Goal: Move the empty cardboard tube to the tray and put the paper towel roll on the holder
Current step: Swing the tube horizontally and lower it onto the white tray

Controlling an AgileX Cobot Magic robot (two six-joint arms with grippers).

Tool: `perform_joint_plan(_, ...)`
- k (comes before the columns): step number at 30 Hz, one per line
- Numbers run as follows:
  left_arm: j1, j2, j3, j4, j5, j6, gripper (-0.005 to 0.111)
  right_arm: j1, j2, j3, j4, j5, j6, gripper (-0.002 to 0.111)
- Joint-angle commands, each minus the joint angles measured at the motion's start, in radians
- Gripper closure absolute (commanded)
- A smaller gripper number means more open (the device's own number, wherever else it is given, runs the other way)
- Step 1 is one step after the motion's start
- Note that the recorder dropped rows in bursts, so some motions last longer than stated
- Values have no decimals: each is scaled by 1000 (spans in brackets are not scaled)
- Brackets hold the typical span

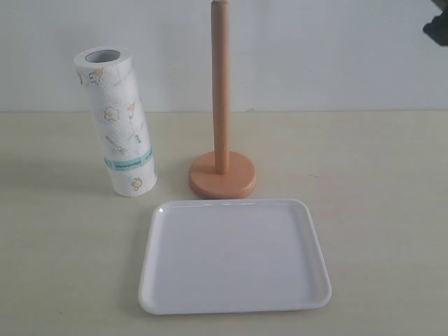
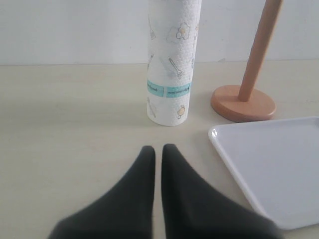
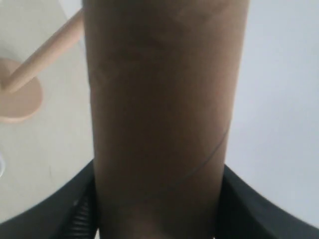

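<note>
The brown cardboard tube fills the right wrist view, and my right gripper is shut on it, one black finger on each side. The tube does not show in the exterior view. There the wooden holder stands bare behind the white tray, which has nothing in it. Left of the holder, the paper towel roll stands upright, leaning slightly. My left gripper is shut with nothing in it, well above the table and well short of the roll.
A dark piece of my right arm shows at the top right corner of the exterior view. A white wall runs behind the beige table. The tray's corner shows just right of my left gripper in the left wrist view.
</note>
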Motion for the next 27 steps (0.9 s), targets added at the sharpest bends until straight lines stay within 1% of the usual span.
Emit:
perform_joint_plan(1,0,-1,4,-7,0,4,103,48,37,-1,48,109,-107,108)
perform_joint_plan(6,0,-1,4,-7,0,4,103,149,113,-1,46,192,-107,108)
perform_joint_plan(13,0,-1,4,-7,0,4,103,240,280,-1,47,225,-103,108)
perform_joint_plan(22,0,-1,4,-7,0,4,103,253,503,-1,46,119,-103,108)
perform_joint_plan(27,0,-1,4,-7,0,4,103,282,603,-1,46,55,-103,108)
